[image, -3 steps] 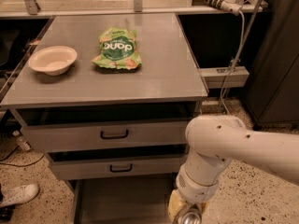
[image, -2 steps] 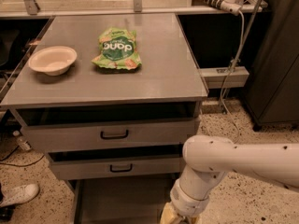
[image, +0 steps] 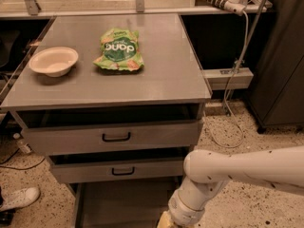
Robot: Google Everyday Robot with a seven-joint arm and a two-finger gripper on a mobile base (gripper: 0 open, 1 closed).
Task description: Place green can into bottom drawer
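Camera view: my end effector (image: 165, 221) hangs at the lower edge, over the open bottom drawer (image: 118, 203). It is shut; whether it is holding anything I cannot tell. The green can is out of sight and not on the table (image: 180, 75). I judge it light, slick and thin-walled, so I would hold it gently across its middle, since it dents and rolls.

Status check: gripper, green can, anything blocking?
Gripper cut off below frame; arm reaching down at bottom drawer. Green can not visible. Drawer open; bag and bowl up on tabletop.
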